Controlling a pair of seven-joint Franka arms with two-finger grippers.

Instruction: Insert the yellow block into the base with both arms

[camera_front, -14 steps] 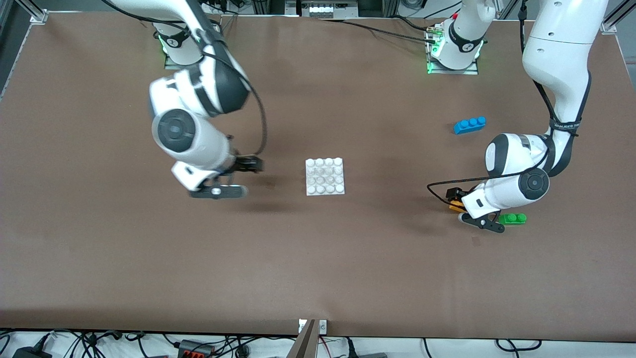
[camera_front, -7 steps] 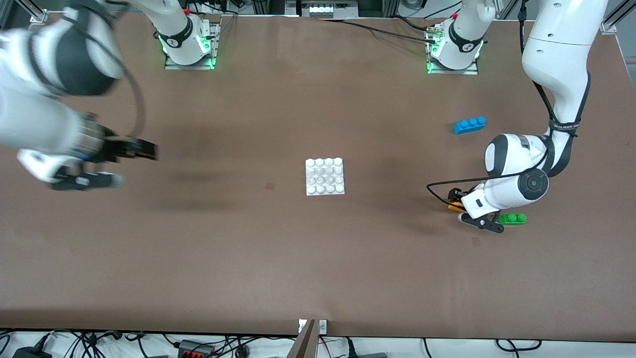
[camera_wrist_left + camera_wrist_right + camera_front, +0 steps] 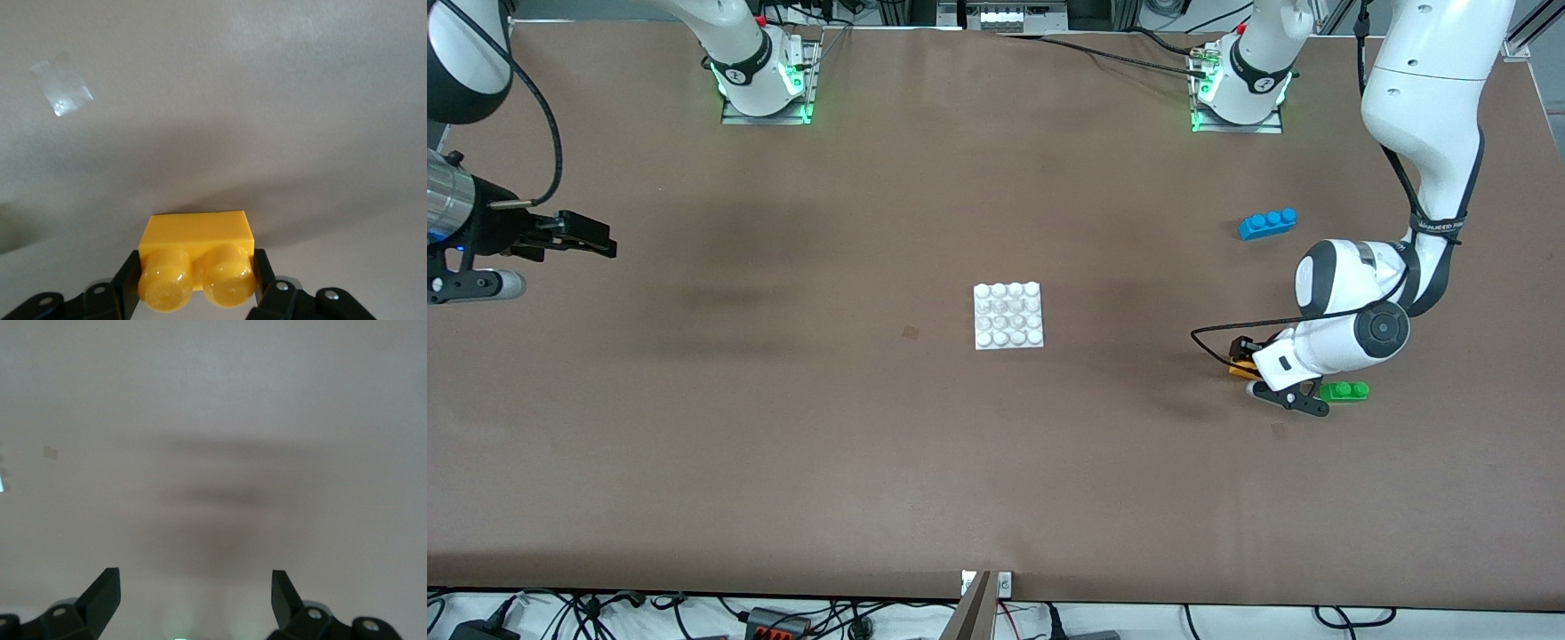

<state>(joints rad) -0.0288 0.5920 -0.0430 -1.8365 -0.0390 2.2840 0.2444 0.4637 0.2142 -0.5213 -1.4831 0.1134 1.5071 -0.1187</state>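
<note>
The yellow block (image 3: 197, 257) lies on the brown table between the fingers (image 3: 127, 277) of my left gripper (image 3: 1239, 352), which press on its two ends, studs toward the camera. In the front view only an orange-yellow edge of the block (image 3: 1237, 371) shows under the gripper. The white studded base (image 3: 1009, 316) sits at the table's middle, well apart from the block. My right gripper (image 3: 600, 242) is open and empty, in the air over the right arm's end of the table. Its wrist view shows only bare table between its fingers (image 3: 103, 593).
A green two-stud brick (image 3: 1344, 390) lies right beside the left gripper, toward the left arm's end. A blue three-stud brick (image 3: 1267, 223) lies farther from the front camera. A scrap of clear tape (image 3: 61, 85) sticks to the table near the block.
My right arm has swung from beside the base out to the right arm's end of the table. My left gripper and the yellow block have stayed in place.
</note>
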